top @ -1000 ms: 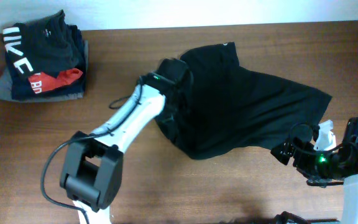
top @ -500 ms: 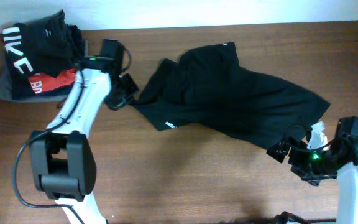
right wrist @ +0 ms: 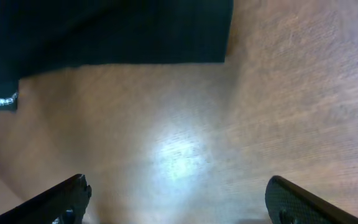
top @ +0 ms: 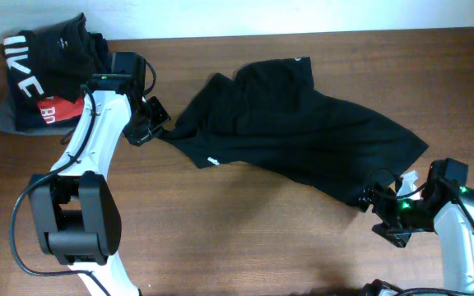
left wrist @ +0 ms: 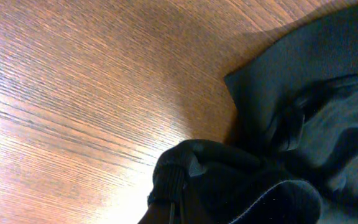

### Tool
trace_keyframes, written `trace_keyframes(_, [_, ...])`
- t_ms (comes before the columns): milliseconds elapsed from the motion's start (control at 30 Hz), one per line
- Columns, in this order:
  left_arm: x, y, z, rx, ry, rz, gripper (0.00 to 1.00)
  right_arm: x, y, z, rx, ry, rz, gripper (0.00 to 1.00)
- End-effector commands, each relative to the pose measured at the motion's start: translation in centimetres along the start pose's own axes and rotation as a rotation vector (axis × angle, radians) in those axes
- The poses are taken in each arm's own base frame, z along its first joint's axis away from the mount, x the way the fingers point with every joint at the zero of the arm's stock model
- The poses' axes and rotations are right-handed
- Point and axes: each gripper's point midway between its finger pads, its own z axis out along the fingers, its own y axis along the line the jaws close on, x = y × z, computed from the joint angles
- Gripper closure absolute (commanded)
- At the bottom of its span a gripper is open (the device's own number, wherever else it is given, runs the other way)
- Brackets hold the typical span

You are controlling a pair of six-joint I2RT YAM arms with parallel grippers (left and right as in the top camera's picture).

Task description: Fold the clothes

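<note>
The black garment (top: 303,131) lies spread across the middle and right of the wooden table, with a small white label (top: 212,161) at its lower left edge. My left gripper (top: 153,130) is at the garment's left tip and shut on bunched black fabric. In the left wrist view the fabric (left wrist: 316,112) covers the jaws (left wrist: 179,205). My right gripper (top: 377,210) is open and empty, just off the garment's lower right corner. In the right wrist view its fingers (right wrist: 179,199) hang over bare wood below the garment's edge (right wrist: 104,31).
A stack of folded garments (top: 48,74), dark with big white letters over red and grey, sits at the table's far left corner, close behind my left arm. The table's back edge (top: 220,37) meets a white wall.
My left gripper has dragged the garment's left part to the left, drawing it out flatter and wider. My right gripper has shifted slightly, staying open by the lower right corner.
</note>
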Motion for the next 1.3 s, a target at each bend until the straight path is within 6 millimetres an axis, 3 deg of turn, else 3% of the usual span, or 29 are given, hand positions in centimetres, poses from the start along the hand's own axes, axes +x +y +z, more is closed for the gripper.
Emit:
trace_keyframes(0, [-0.7, -0.1, -0.4, -0.004, -0.022, 0.017, 0.99, -0.1, 0.9, 0.7, 0.004, -0.004, 0.042, 0.07])
trace_keyframes(67, [-0.7, 0.0, -0.4, -0.005, -0.02, 0.017, 0.99, -0.5, 1.3, 1.2, 0.029, -0.023, 0.039, 0.12])
trace_keyframes(133, [-0.6, 0.0, -0.4, -0.009, -0.015, 0.016, 0.99, -0.8, 1.6, 1.8, 0.079, -0.049, 0.053, 0.29])
trace_keyframes(167, [-0.5, 0.1, -0.4, -0.011, -0.012, 0.016, 0.99, -0.9, 1.5, 2.1, 0.118, -0.064, 0.069, 0.32])
trace_keyframes(333, [-0.1, 0.4, -0.4, -0.023, 0.005, 0.015, 0.98, -1.4, 0.2, 2.8, 0.274, -0.13, 0.126, 0.29])
trace_keyframes(867, [-0.1, 0.6, -0.4, -0.031, 0.004, 0.037, 0.98, -4.6, -0.8, 7.7, 0.304, -0.087, 0.033, 0.3])
trace_keyframes(1100, [-0.2, 0.7, -0.4, -0.04, -0.003, 0.037, 0.98, -5.6, -1.7, 7.6, 0.357, -0.128, 0.009, 0.3])
trace_keyframes(1267, [-0.3, 0.6, -0.4, -0.037, -0.006, 0.037, 0.98, -5.4, -1.8, 7.6, 0.364, -0.121, 0.009, 0.37])
